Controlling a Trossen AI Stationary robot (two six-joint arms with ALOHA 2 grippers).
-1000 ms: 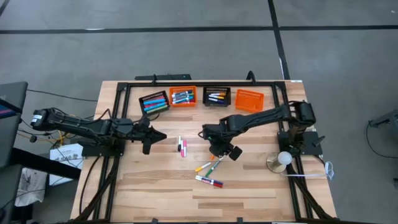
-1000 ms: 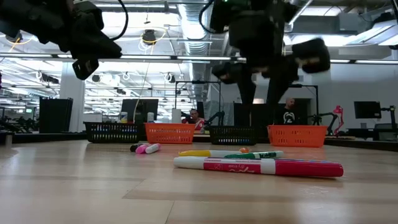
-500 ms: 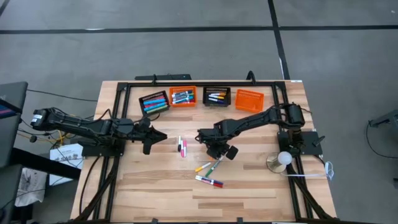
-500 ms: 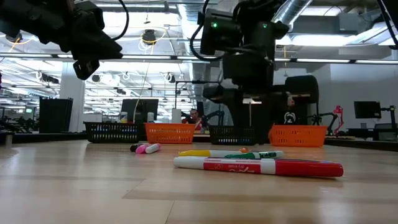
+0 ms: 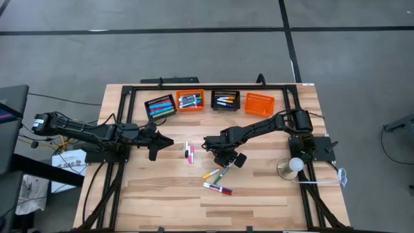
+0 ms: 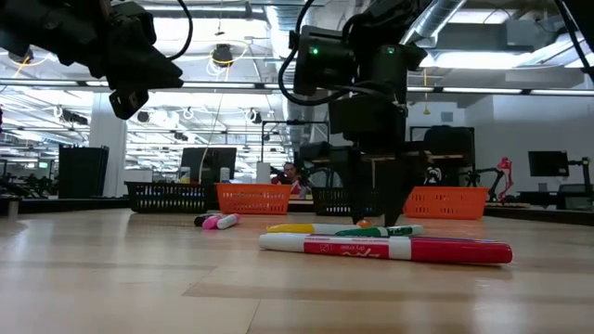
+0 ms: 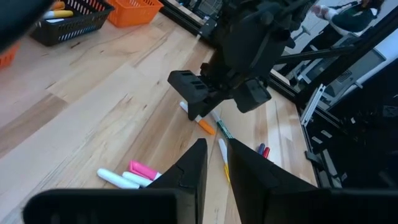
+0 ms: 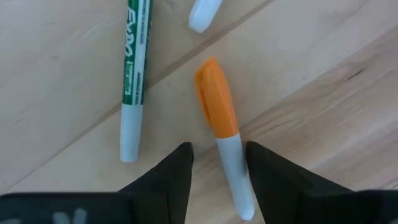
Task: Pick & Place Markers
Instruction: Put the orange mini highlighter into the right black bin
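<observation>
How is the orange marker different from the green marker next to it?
The orange marker has a plain orange cap; the green marker has printed writing along its green part. The orange marker lies between the right gripper's open fingers; the green marker lies off to one side. Both have white barrels and lie flat on the wooden table.

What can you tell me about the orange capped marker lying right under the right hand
The orange capped marker is a short pen-like stick with a white barrel and a smooth orange cap that looks like plastic, cap on. It lies flat on the wooden table, with its white barrel end lying in the gap between the two dark fingers of the right hand, which stand open either side without touching it. A green marker lies beside it, apart, and the white tip of another marker lies just past its cap.
</observation>
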